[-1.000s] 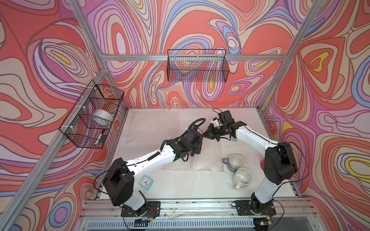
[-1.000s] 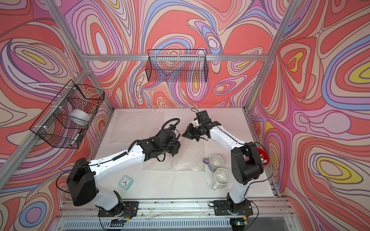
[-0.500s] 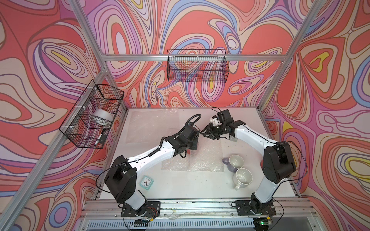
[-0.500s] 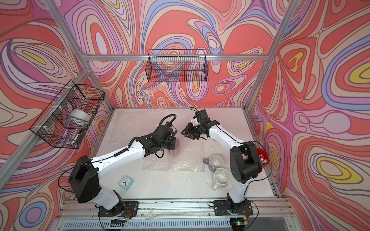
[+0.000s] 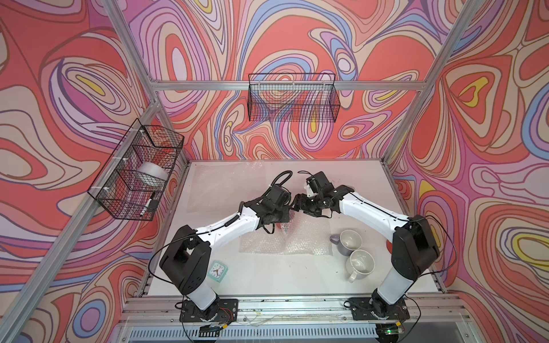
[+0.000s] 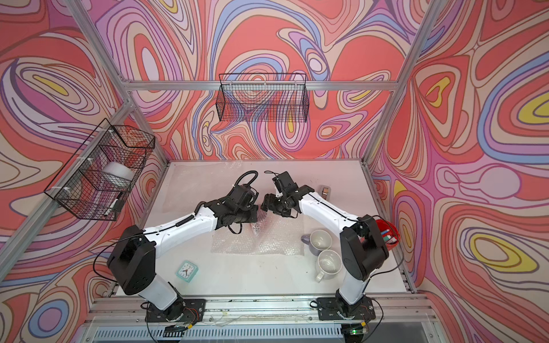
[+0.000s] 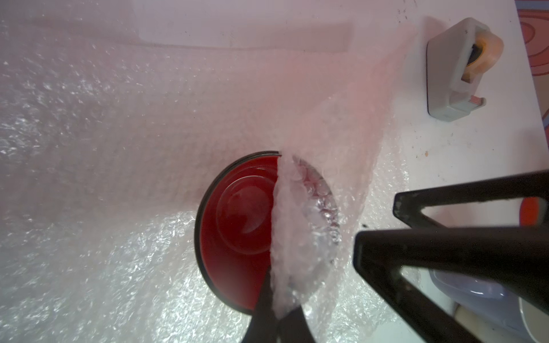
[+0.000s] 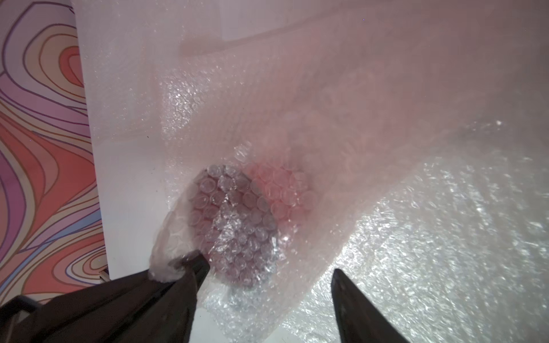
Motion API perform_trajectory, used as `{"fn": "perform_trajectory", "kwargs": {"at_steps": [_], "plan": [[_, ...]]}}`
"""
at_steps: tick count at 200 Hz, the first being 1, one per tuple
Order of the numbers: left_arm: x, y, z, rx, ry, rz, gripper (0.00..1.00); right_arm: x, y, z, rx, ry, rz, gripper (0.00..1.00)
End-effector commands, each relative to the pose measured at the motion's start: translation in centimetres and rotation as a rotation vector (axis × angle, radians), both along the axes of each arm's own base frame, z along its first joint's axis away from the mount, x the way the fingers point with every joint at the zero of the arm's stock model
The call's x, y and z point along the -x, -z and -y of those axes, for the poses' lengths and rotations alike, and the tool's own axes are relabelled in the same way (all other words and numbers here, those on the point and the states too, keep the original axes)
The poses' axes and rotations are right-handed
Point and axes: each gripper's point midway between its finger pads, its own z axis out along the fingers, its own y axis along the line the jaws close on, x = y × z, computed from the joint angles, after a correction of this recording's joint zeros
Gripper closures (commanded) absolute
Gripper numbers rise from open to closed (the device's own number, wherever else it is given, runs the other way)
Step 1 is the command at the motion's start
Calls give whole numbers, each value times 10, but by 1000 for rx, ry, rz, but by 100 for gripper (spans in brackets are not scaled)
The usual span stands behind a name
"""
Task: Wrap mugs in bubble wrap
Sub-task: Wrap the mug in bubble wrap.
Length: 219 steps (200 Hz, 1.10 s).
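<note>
The red mug (image 7: 237,222) is stood upright on the bubble wrap (image 5: 306,243) in the middle of the worktop (image 5: 267,282). It is half veiled by a flap pinched at its edge in the left gripper (image 7: 277,311). The right gripper (image 8: 270,267) is held spread just beside it, gripping nothing.

The wrap is judged light, limp and slippery, and best taken by an edge. The mug is judged hard, glossy and breakable, and best steadied at its wall.

A lavender mug (image 5: 347,242) and a white mug (image 5: 361,262) are seen unwrapped near the right arm. A clock (image 5: 217,269) and a tape dispenser (image 7: 454,71) are also set on the flat white worktop, which is enclosed by patterned walls.
</note>
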Motion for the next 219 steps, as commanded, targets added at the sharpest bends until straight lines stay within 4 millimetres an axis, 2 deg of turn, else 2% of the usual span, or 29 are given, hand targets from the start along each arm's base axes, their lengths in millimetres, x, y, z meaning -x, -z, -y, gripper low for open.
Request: {"fn": "perform_trajectory", "kwargs": {"at_steps": [1, 11, 57, 76, 102, 122, 142, 155, 185, 219], "plan": [[5, 14, -11, -9, -47, -59, 100, -5, 19, -4, 41, -9, -35, 21], [6, 15, -12, -9, -51, -61, 100, -6, 25, -6, 54, -11, -50, 20], [3, 16, -22, -15, -83, -64, 99, -13, 54, 8, 178, 29, -95, 19], [2, 15, -28, -16, -104, -62, 86, -11, 66, 8, 203, 21, -120, 19], [2, 17, -37, -23, -136, -60, 52, -8, 81, 5, 228, 1, -147, 18], [1, 21, -38, -20, -142, -70, 33, -4, 90, 2, 236, -12, -167, 17], [-1, 26, -38, -21, -148, -83, 20, -4, 93, 1, 236, -16, -172, 17], [-2, 29, -39, -28, -160, -89, 16, -4, 96, 2, 242, -15, -179, 17], [-6, 36, -46, -60, -198, -109, 15, -5, 90, -4, 206, -22, -159, 17], [-13, 47, -49, -84, -222, -132, 14, -14, 48, -23, 68, -61, -40, 19]]}}
